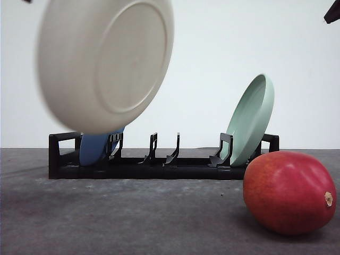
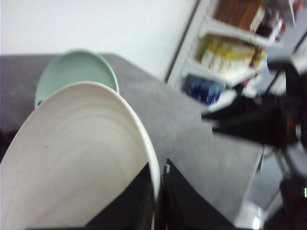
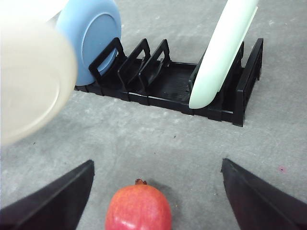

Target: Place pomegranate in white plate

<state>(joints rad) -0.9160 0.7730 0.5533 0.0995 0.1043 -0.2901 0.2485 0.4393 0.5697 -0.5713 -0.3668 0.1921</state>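
Left pincer (image 2: 158,201) pinched the white plate (image 1: 106,64) at its rim, plate lifted clear above the rack (image 1: 159,164). Right pincer (image 3: 156,191) was spread wide, fingers either side of the pomegranate (image 3: 138,208), which lay on the worktop (image 1: 133,212) near the front edge. Open worktop ran between fruit and rack. Three plates total: white, one blue plate (image 3: 98,40), one green plate (image 1: 251,119).

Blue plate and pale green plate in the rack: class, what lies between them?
Between the blue plate and the pale green plate the black rack holds only empty divider slots, seen in the right wrist view and the front view.
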